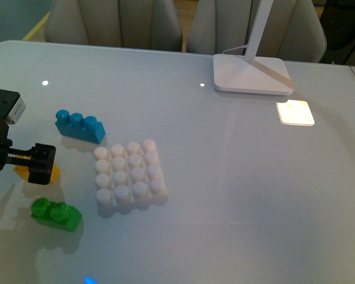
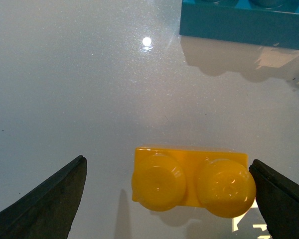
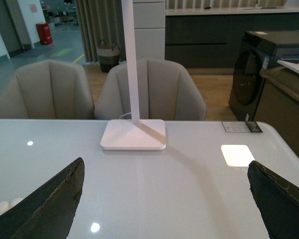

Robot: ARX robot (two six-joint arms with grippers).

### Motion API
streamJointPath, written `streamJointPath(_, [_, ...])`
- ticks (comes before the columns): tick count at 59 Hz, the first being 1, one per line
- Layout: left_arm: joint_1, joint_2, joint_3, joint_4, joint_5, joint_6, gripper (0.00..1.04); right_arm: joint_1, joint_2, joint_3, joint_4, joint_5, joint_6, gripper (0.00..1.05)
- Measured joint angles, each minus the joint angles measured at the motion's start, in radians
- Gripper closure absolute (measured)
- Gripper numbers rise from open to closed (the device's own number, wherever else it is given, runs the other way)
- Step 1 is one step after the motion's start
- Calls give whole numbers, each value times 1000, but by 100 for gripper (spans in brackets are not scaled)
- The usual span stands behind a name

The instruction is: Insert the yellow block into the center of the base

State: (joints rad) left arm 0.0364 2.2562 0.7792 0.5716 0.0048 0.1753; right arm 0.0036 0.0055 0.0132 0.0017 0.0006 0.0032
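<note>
Left gripper (image 2: 164,201): jaws apart, straddling the yellow block (image 2: 189,183), a small yellow-orange plastic brick with 2 round studs. The block sits studs up on the glossy white bench (image 2: 89,89). 1 finger (image 2: 281,199) stands just beside the block's end; contact cannot be told. The other finger (image 2: 47,201) is clearly apart from it. The block is not clamped.

In the front view the left gripper (image 1: 40,167) sits low over the yellow block (image 1: 54,173). The block lies left of the base (image 1: 129,173), a flat white square plastic plate with a 4x4 grid of round studs, and does not touch it.

Blue 3-stud plastic brick (image 1: 78,125): near the base's far-left corner, apart from it.

Green 2-stud plastic brick (image 1: 55,214): near the base's near-left corner, apart from it.

Right gripper (image 3: 164,199): jaws wide apart over the bench surface.

White flat lamp foot (image 1: 251,74): well beyond the base, to its far right.
</note>
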Motion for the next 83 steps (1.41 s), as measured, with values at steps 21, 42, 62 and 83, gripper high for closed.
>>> streamJointPath(21, [5,20,9,0,3,13,7,0,0,0,0,0,0,9])
streamJointPath(42, [5,53,13,4,-1,19,7,0,0,0,0,0,0,9])
streamJointPath(62, [4,55,14,4,0,18,7,0,0,0,0,0,0,9])
streamJointPath(83, [-8,55,15,7,11,14,41,0,0,0,0,0,0,9])
